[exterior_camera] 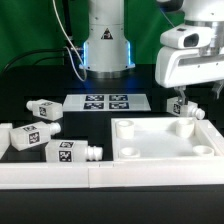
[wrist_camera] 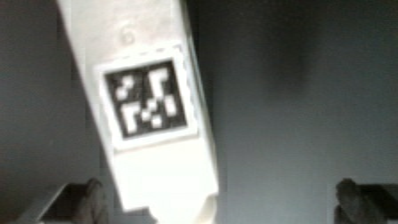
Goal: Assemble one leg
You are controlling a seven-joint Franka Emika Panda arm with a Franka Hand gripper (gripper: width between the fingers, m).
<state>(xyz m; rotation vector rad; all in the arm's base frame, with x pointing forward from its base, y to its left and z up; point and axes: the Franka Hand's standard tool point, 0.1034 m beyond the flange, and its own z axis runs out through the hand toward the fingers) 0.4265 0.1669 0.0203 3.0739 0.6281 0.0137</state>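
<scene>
A white leg [exterior_camera: 187, 109] with a square tag lies beside the far right corner of the large white tray-like top [exterior_camera: 205, 150]. My gripper [exterior_camera: 183, 97] hangs right over that leg. In the wrist view the leg [wrist_camera: 146, 100] fills the frame lengthwise. My gripper [wrist_camera: 217, 205] is open, with one dark fingertip [wrist_camera: 75, 200] close to the leg's side and the other well apart from it. Three more legs lie on the exterior view's left: one at the back [exterior_camera: 42, 108], one at the left edge [exterior_camera: 24, 136], one nearer the front [exterior_camera: 70, 152].
The marker board [exterior_camera: 107, 102] lies flat in front of the robot base [exterior_camera: 106, 45]. A long white rail [exterior_camera: 90, 178] runs along the front of the table, against the top's near edge.
</scene>
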